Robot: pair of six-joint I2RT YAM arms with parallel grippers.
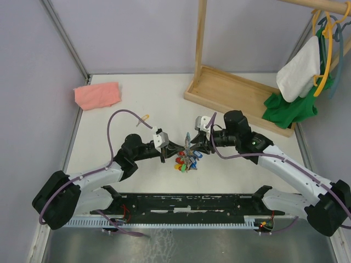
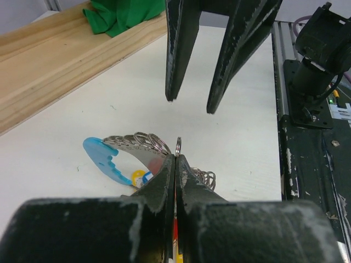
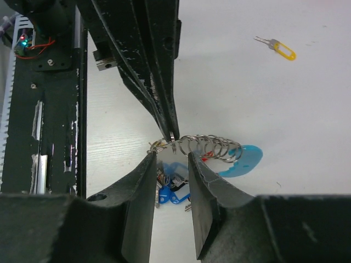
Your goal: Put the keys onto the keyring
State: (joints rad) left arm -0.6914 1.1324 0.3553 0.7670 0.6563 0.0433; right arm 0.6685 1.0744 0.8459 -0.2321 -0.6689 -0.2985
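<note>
Above the white tabletop's middle hangs the keyring (image 3: 203,145), nipped by the clenched left pincer (image 2: 175,159); the right pincer (image 3: 170,159) stands released just beside. So thin a nip could slip and drop it; the yellow-headed key (image 3: 279,48) lies well apart.

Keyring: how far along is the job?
Done: nothing I can confirm. In hand: left gripper is shut on a loop of the keyring; right gripper is open beside it, empty. Left: at least the yellow-head key, lying loose on the table, apart from the bunch.
</note>
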